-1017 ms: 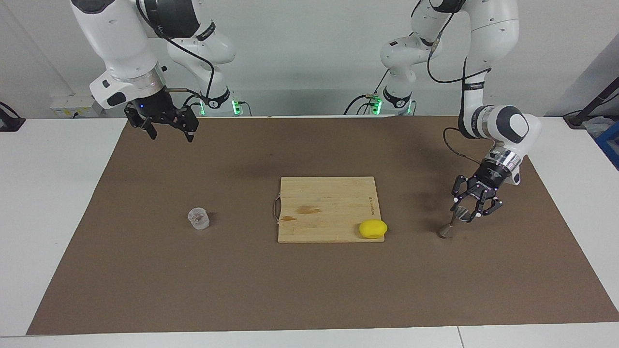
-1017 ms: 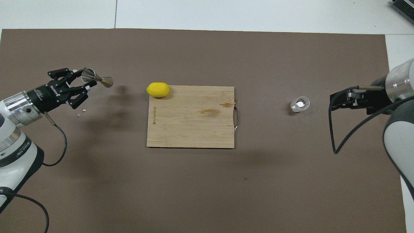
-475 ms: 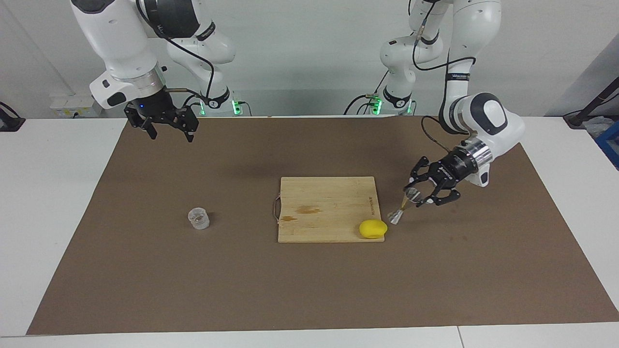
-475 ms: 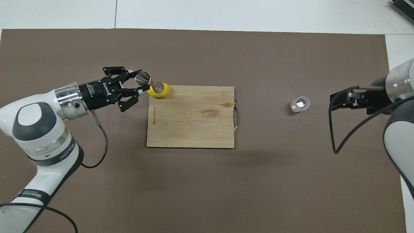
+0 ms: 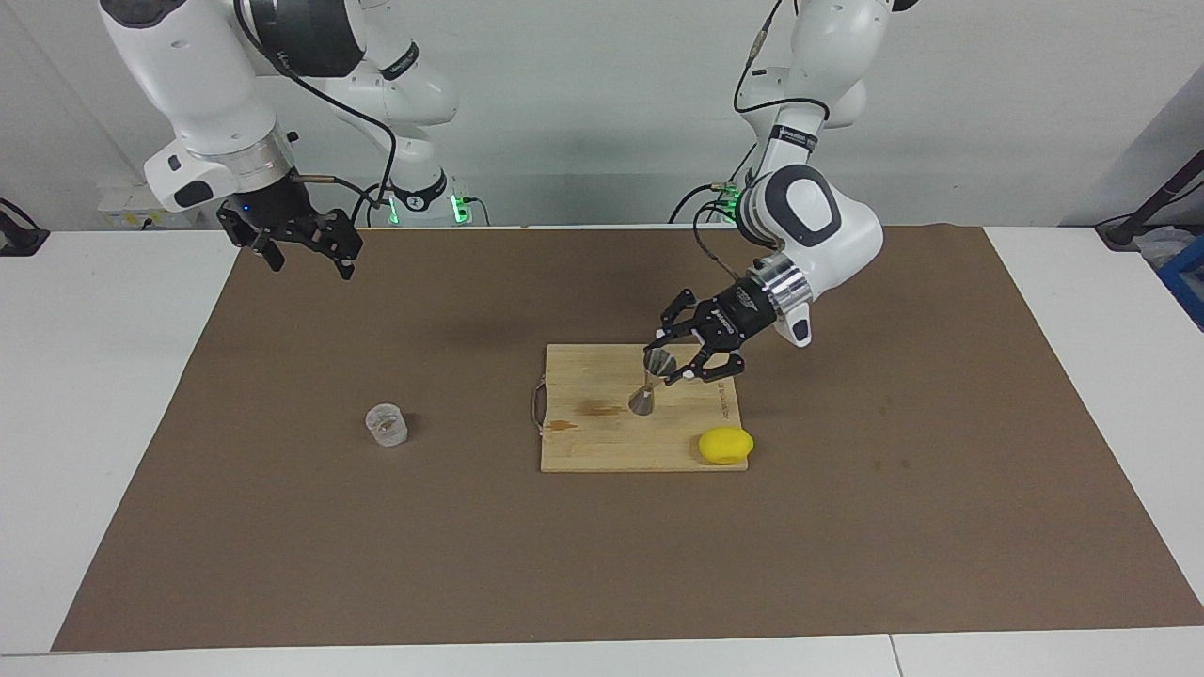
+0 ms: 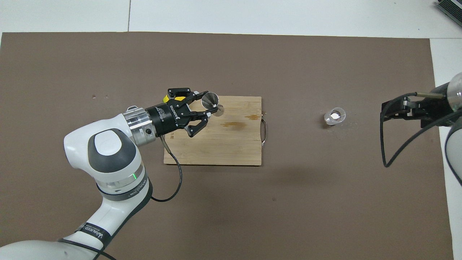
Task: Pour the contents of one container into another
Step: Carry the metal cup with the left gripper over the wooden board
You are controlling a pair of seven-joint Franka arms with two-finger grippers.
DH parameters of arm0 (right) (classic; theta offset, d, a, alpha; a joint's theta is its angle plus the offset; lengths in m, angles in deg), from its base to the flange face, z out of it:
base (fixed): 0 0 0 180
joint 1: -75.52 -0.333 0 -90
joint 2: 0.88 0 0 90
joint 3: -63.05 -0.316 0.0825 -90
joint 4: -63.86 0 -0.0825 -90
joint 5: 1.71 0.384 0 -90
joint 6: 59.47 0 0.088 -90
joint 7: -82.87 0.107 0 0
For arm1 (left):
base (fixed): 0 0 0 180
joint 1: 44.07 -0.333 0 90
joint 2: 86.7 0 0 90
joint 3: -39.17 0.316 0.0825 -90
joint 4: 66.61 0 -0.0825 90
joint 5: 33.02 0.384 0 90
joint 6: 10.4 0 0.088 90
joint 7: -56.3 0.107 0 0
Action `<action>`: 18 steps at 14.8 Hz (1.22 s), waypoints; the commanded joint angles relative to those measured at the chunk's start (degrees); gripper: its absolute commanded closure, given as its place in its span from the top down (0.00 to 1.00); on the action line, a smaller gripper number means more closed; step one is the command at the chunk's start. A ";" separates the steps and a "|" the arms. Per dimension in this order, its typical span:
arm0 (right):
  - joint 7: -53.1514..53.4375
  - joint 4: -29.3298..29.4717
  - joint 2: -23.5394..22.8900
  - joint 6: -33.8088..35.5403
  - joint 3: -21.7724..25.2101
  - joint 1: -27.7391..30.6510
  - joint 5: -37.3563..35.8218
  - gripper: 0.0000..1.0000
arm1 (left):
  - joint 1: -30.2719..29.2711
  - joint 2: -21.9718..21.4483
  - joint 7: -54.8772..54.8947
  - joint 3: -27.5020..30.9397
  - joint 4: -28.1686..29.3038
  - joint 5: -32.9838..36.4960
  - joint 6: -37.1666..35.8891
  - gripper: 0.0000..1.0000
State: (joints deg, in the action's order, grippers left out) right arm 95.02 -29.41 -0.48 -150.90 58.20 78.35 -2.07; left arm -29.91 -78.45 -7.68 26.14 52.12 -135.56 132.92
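Jigger axis: the steel jigger (image 5: pixel 651 381) hangs over the wooden cutting board (image 5: pixel 602 442), long axis tilted off upright, upper cone leaning toward the left gripper and lower cone angled down toward the board; whether the lower rim touches the wood cannot be told.
Jigger look: silvery, hourglass shape, 2 cones joined at a narrow waist, upper mouth open and shiny in the overhead view (image 6: pixel 212 103).
Left gripper: the left gripper (image 5: pixel 670 362) is over the board, jaws clamped on the jigger's upper cone.
Glass cup: 1 small clear glass cup (image 5: pixel 387 424) stands upright on the brown mat (image 5: pixel 282 545), toward the right arm's end of the table, well apart from the board; round, squat, textured walls, mouth up, a white patch shows inside it from overhead (image 6: pixel 334 116).
Right gripper: the right gripper (image 5: pixel 301 254) waits raised over the mat edge at its own end, jaws apart, holding nothing.
Lemon: 1 yellow lemon (image 5: pixel 725 446) lies on the board's corner farther from the robots, toward the left arm's end.
Count: 1 jigger, 1 cup, 1 lemon, 1 board, 2 grippers.
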 commanded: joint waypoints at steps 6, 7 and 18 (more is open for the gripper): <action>-1.17 -1.65 1.36 -1.03 -0.24 0.50 1.32 0.99 | 9.65 10.20 -0.36 1.08 -10.35 -2.58 11.46 0.00; -1.08 -1.56 1.19 -1.65 -0.24 0.50 1.32 0.97 | 9.92 10.82 -0.36 1.08 -10.97 -2.49 11.54 0.00; 17.09 3.45 -5.23 -7.18 -0.33 -0.03 1.06 0.86 | 11.41 13.29 -0.27 1.26 -11.85 -1.87 12.51 0.00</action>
State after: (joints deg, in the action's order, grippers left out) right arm 107.05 -27.87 -3.64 -156.46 58.07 78.07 -2.05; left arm -19.70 -66.30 -7.77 26.49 41.68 -136.90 144.10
